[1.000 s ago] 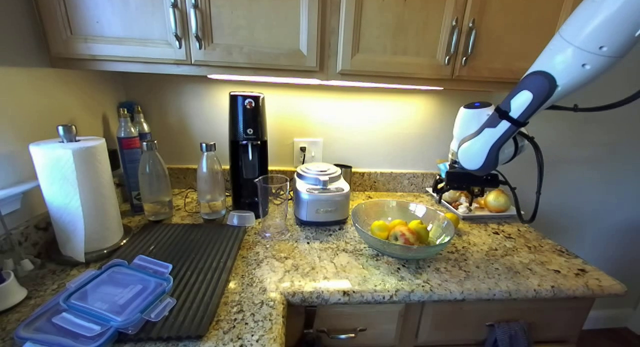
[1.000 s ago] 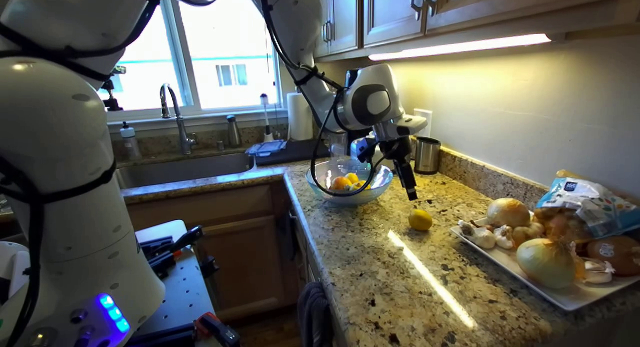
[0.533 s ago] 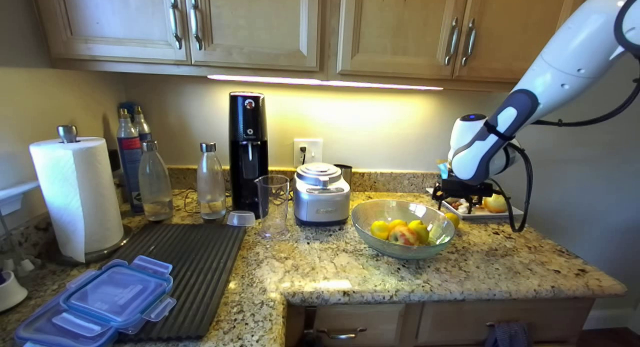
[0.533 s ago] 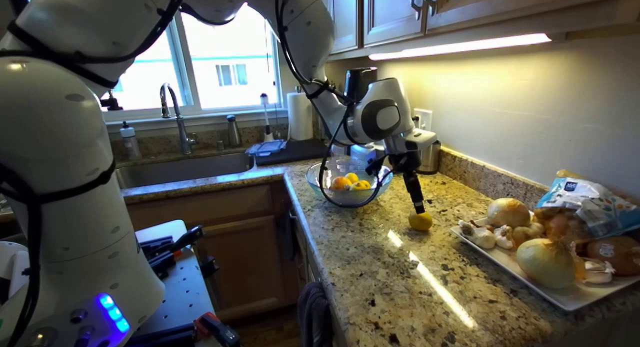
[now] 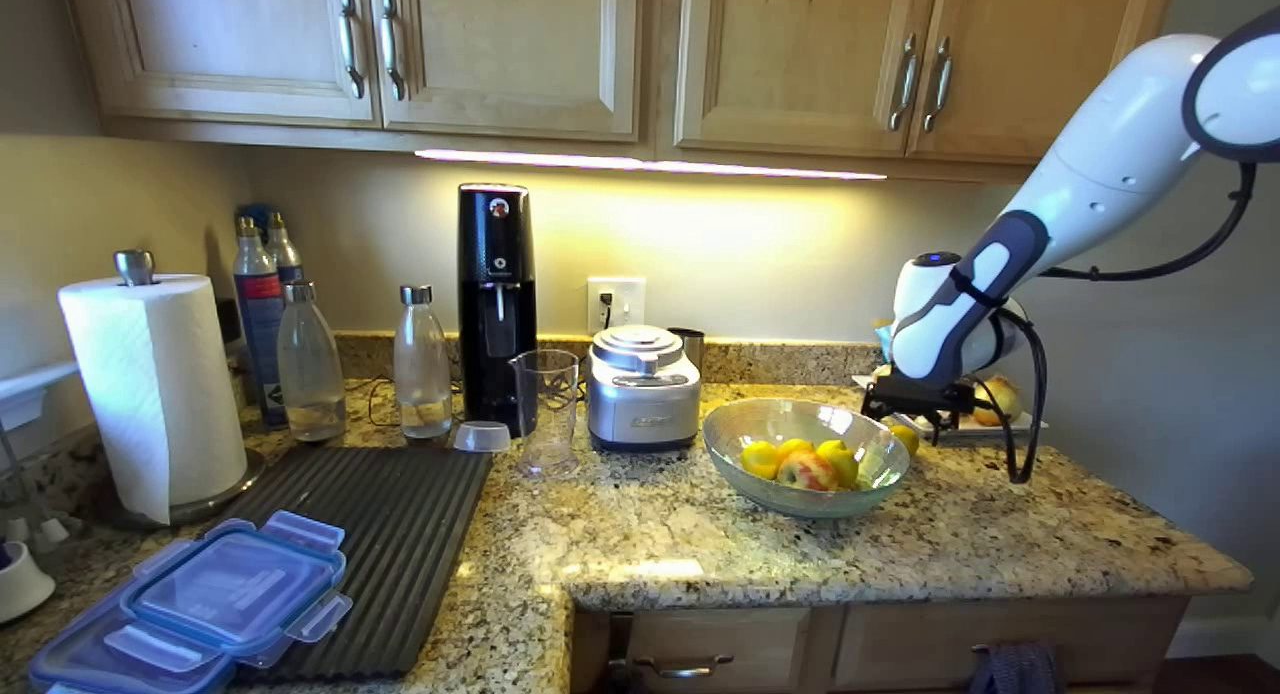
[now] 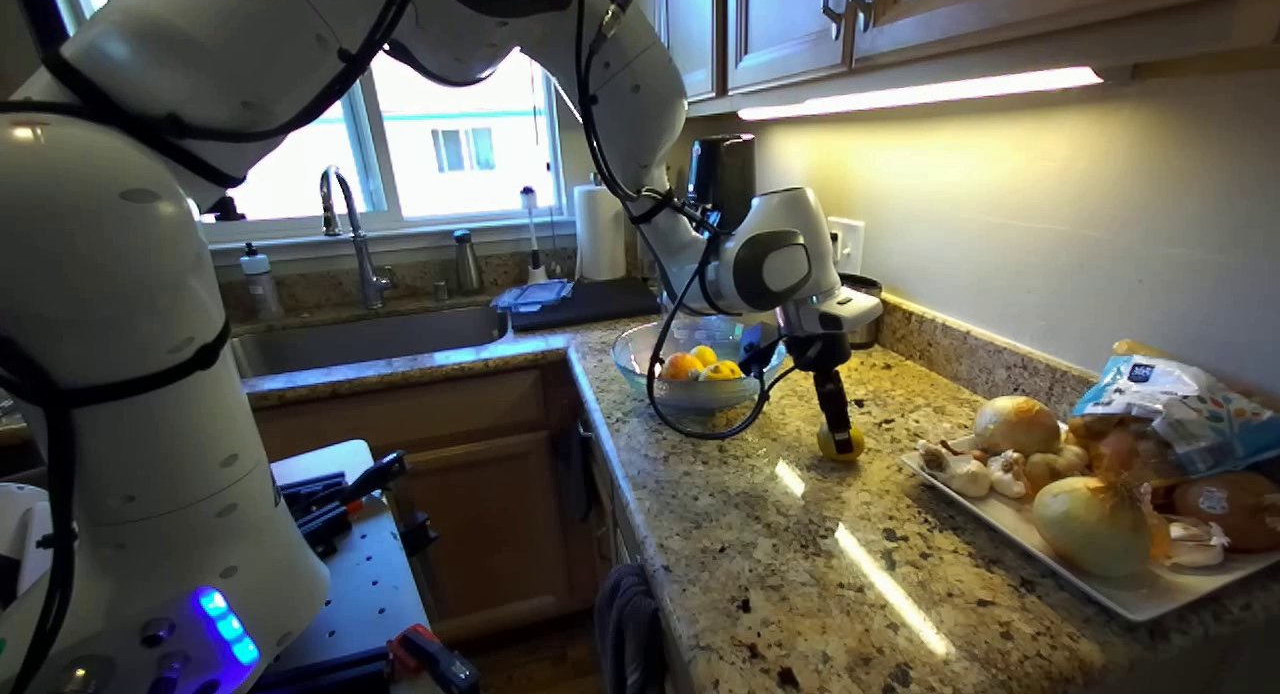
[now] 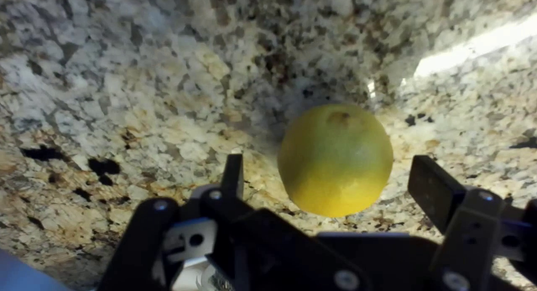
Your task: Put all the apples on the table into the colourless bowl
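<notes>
Widely spread pincer (image 7: 326, 169), yellow-green lemon (image 7: 335, 161) between, gap each side

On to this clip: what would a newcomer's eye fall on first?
Probably the white robot arm filling the left of an exterior view. Then the wrist view's yellow-green fruit on the granite countertop, the gripper open around it. Next, the glass bowl of red and yellow fruit on that countertop.
</notes>
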